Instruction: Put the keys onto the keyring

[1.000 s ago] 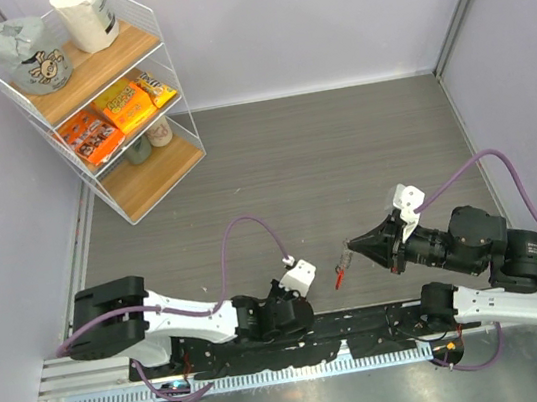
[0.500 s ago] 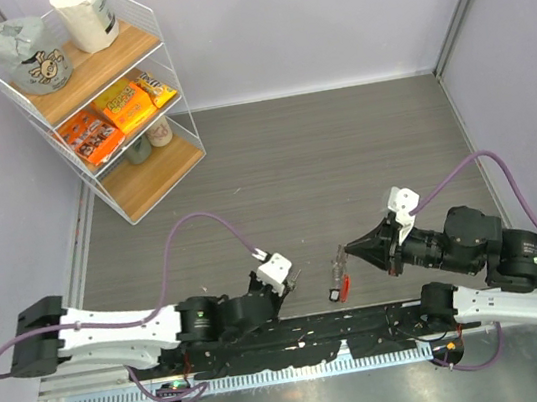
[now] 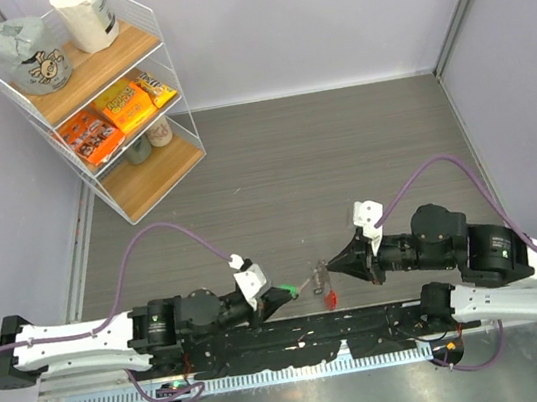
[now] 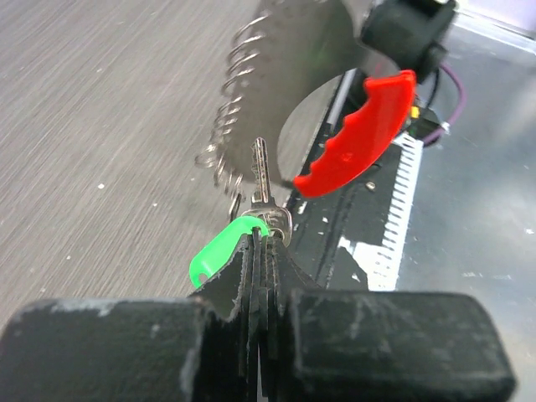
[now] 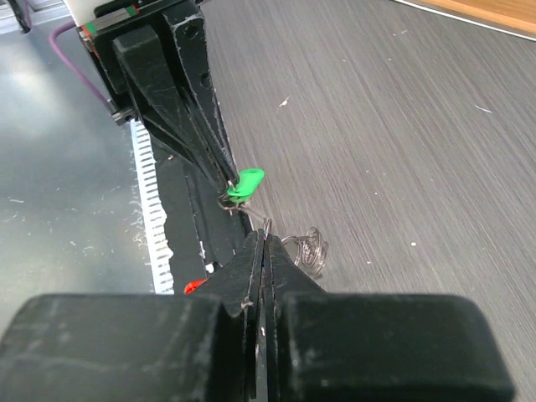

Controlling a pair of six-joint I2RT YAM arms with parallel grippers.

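Top external view: over the near edge of the counter point(image 3: 342, 150) the two arms meet tip to tip. Right end effector point(image 3: 331, 268) is clenched on the keyring point(image 3: 323, 284), which hangs from it. Left end effector point(image 3: 281, 295) is clenched on the green key point(image 3: 290, 288). Left wrist view: the key blade points at the ring's coils. Judged status: alignment reached, threading not done. No black key is in view.

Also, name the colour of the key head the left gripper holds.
Bright green; the key head shows best in left wrist view.
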